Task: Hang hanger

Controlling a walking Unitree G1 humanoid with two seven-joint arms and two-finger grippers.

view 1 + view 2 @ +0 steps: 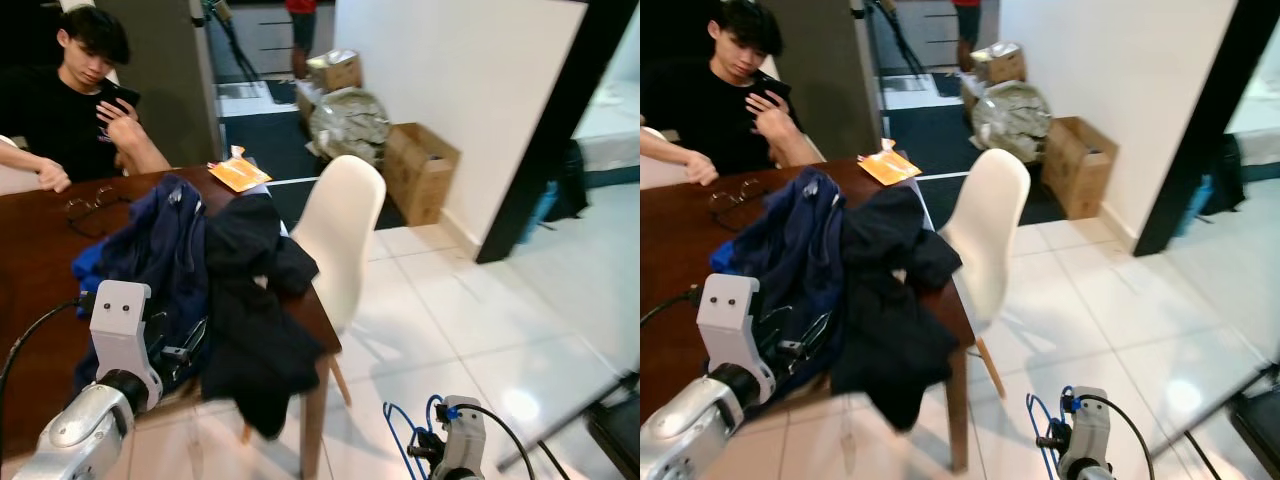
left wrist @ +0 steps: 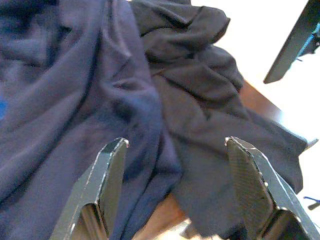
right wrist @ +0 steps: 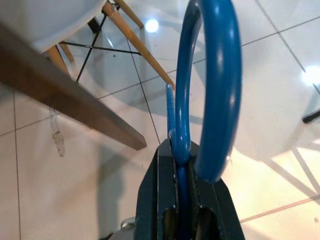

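hanger (image 3: 210, 90): blue, smooth, glossy, plastic-looking;
right gripper (image 3: 186, 165): matt black fingers, clamped on the hanger;
left gripper (image 2: 175, 175): fingers (image 2: 252, 185) with rough woven-textured pads;
navy garment (image 1: 160, 250): soft matt cloth;
black garment (image 1: 250, 300): matt creased cloth;
table (image 1: 40, 270): dark polished wood;
chair (image 1: 340, 230): smooth cream plastic, wooden legs;
floor (image 1: 480, 330): glossy tiles

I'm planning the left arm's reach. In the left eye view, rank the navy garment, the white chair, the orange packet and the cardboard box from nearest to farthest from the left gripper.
1. Navy garment, on the table right at the open left gripper.
2. White chair, beside the table's right edge.
3. Orange packet, at the table's far edge.
4. Cardboard box, on the floor against the wall.
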